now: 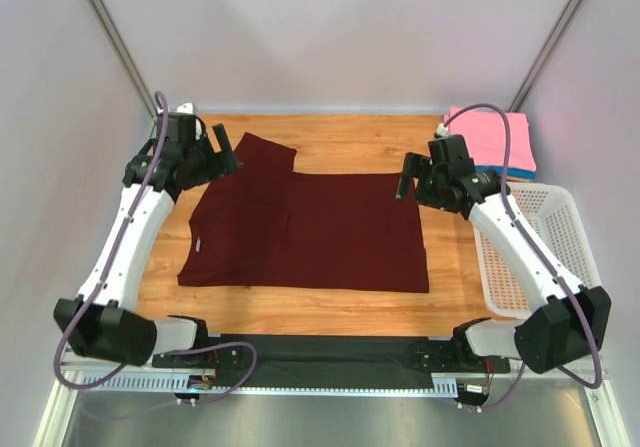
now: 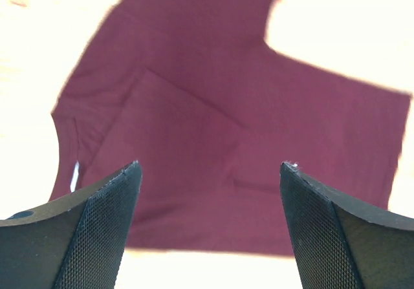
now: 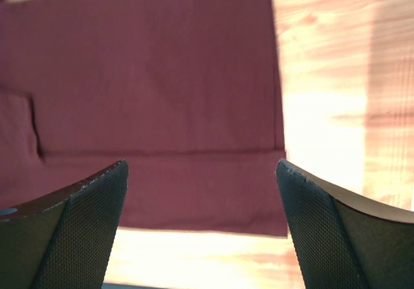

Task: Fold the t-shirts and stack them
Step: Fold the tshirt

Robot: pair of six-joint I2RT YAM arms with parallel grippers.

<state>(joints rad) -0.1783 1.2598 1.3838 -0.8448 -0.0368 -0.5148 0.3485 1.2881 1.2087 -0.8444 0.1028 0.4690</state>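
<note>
A dark maroon t-shirt (image 1: pixel 310 232) lies flat on the wooden table, neck at the left, one sleeve sticking out at the far left, the near side folded in. It fills the left wrist view (image 2: pixel 226 127) and the right wrist view (image 3: pixel 155 88). My left gripper (image 1: pixel 228 151) is open, above the far sleeve. My right gripper (image 1: pixel 408 177) is open, above the shirt's far right corner. Both are empty. A folded pink t-shirt (image 1: pixel 493 137) lies on a blue one (image 1: pixel 524 172) at the far right corner.
A white perforated plastic basket (image 1: pixel 540 247) stands at the right edge, beside my right arm. Bare wooden table (image 1: pixel 340 142) shows behind the shirt and along its near edge. Grey walls enclose the table.
</note>
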